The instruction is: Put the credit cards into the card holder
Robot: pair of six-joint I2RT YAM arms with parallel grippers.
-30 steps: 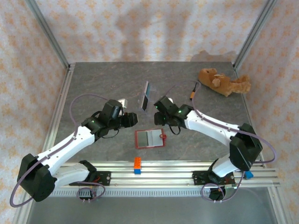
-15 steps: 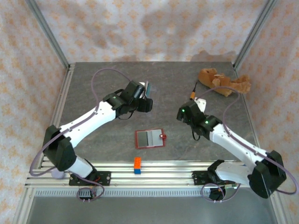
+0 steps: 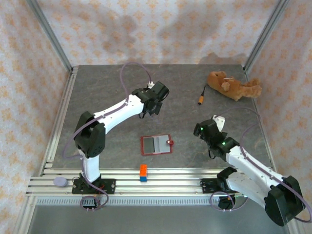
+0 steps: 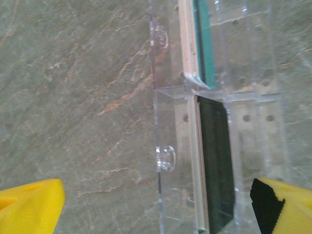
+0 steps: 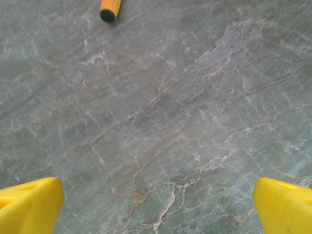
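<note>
Gaping end effectors [image 4: 156, 207] [image 5: 156, 204], both empty

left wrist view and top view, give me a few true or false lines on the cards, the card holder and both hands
1. The red card holder lies flat on the table, apart from both hands. True.
2. The left hand grips the teal-green card. False: it is open over the clear tray, where that card stands.
3. A black card stands in the tray, in the compartment next to the teal-green card's. True.
4. The right hand is shut on the orange stick. False: it is open over bare table, with the stick apart from it.
</note>
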